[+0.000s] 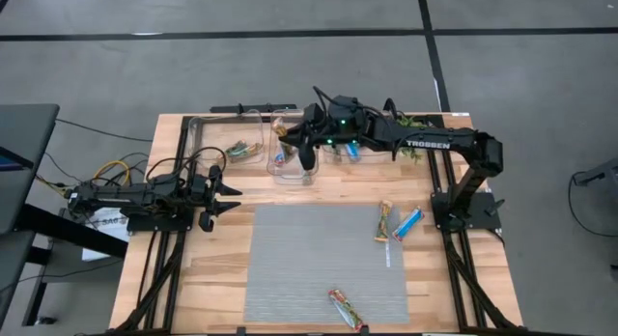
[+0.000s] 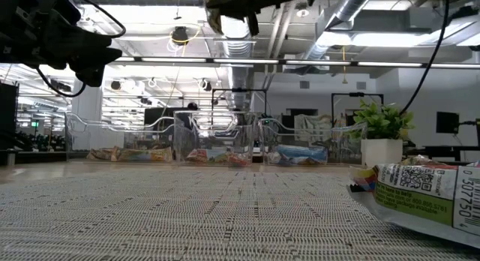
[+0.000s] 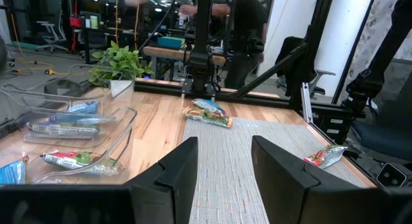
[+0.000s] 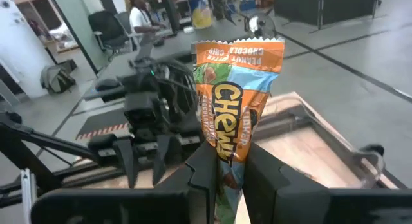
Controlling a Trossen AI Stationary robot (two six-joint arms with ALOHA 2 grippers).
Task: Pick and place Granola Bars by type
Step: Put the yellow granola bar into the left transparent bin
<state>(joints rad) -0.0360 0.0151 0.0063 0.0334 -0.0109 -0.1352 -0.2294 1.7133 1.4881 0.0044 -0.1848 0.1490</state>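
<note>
Right gripper (image 4: 226, 169) clamped on an orange Chewy-branded granola bar (image 4: 235, 98), which stands upright between the two dark fingers, its crimped top edge uppermost. In the high view this gripper (image 1: 294, 148) sits at upper centre of the frame, over the clear plastic bins (image 1: 290, 167) along the table's far edge; a few wrapped bars lie inside the bins. Left gripper (image 1: 229, 194) at centre left of the high view, jaws parted and holding nothing, hovering over bare wood just beside the mat's left edge. Work surface: a light wooden table (image 1: 183, 278) with a grey woven mat (image 1: 309, 264) across its middle. On the mat's right side, a green-and-tan bar (image 1: 384, 221); just beside it, on the wood, a blue bar (image 1: 408, 222). Another bar (image 1: 347, 309) lies near the mat's bottom edge, well apart from those two. Low view: a wrapped bar (image 2: 427, 193) with a printed code fills the lower right; a small potted plant (image 2: 381, 130) stands behind it at right. Room beyond: open ceiling with ducts and strip lights, desks, office chairs. A person (image 3: 248, 24) stands past the table in the upper centre of the left wrist view.
</note>
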